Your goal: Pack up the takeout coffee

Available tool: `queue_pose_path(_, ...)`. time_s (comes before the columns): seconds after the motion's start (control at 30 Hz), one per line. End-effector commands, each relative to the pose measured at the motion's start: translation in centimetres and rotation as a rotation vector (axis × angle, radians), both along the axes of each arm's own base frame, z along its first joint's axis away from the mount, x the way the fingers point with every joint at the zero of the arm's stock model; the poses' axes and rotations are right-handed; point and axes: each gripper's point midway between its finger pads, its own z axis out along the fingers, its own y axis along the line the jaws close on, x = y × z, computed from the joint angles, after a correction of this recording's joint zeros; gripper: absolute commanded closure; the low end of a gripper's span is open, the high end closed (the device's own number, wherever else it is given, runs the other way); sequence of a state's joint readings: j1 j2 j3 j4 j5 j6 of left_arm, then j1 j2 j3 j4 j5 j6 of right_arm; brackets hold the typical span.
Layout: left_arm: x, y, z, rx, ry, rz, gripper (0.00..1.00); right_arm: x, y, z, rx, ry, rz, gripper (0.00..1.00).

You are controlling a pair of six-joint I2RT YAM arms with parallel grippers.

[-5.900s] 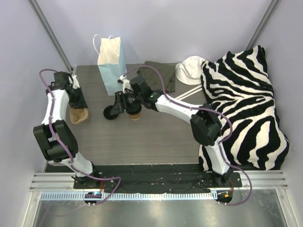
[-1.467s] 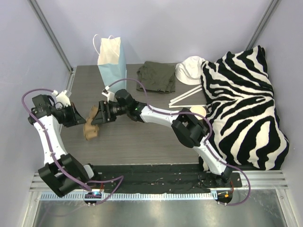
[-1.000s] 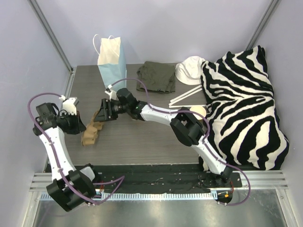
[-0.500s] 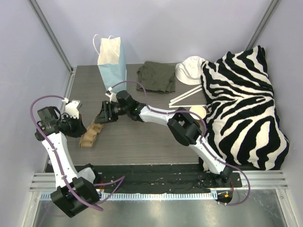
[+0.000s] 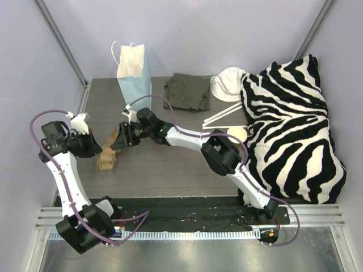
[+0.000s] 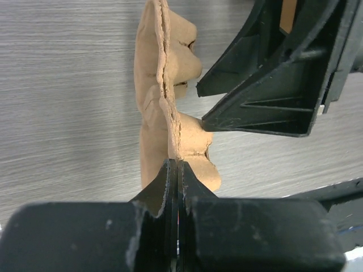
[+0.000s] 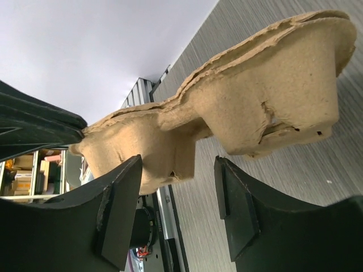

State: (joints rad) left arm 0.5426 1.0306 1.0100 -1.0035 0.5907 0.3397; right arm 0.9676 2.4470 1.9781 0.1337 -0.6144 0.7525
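The brown pulp cup carrier hangs tilted over the left of the table. My left gripper is shut on its thin rim, as the left wrist view shows, with the carrier stretching away from the jaws. My right gripper is open just to the carrier's right. In the right wrist view its jaws stand apart beneath a carrier pocket. The lidded takeout coffee is not in view. The blue paper bag stands upright at the back.
A lidless tan cup stands by the zebra pillow on the right. An olive cloth, a white cap and white sticks lie at the back. The left wall is close to the left arm.
My left gripper has moved the carrier a little toward the front and tilted it. My right gripper has stayed open beside it.
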Motion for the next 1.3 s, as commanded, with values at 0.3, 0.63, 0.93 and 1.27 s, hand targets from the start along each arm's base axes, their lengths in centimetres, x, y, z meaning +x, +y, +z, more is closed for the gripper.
queue_pose_path(0.3, 3.4, 2.5, 2.3, -0.024, -0.057, 0.21, 1.0, -1.9, -0.3, 11.0, 0.161, -0.174, 0.085, 0.29)
queue_pose_path(0.63, 3.9, 2.0, 2.5, -0.09, -0.02, 0.317, 1.0, -3.3, 0.6, 11.1, 0.157, -0.208, 0.117, 0.53)
queue_pose_path(0.93, 5.5, 2.2, 3.1, -0.214, 0.056, 0.449, 1.0, -3.8, -0.1, 10.6, 0.015, -0.451, 0.083, 0.55)
queue_pose_path(1.27, 4.7, 2.3, 4.0, -0.235, 0.083, 0.549, 1.0, -3.9, 0.2, 10.5, -0.122, -0.638, -0.012, 0.51)
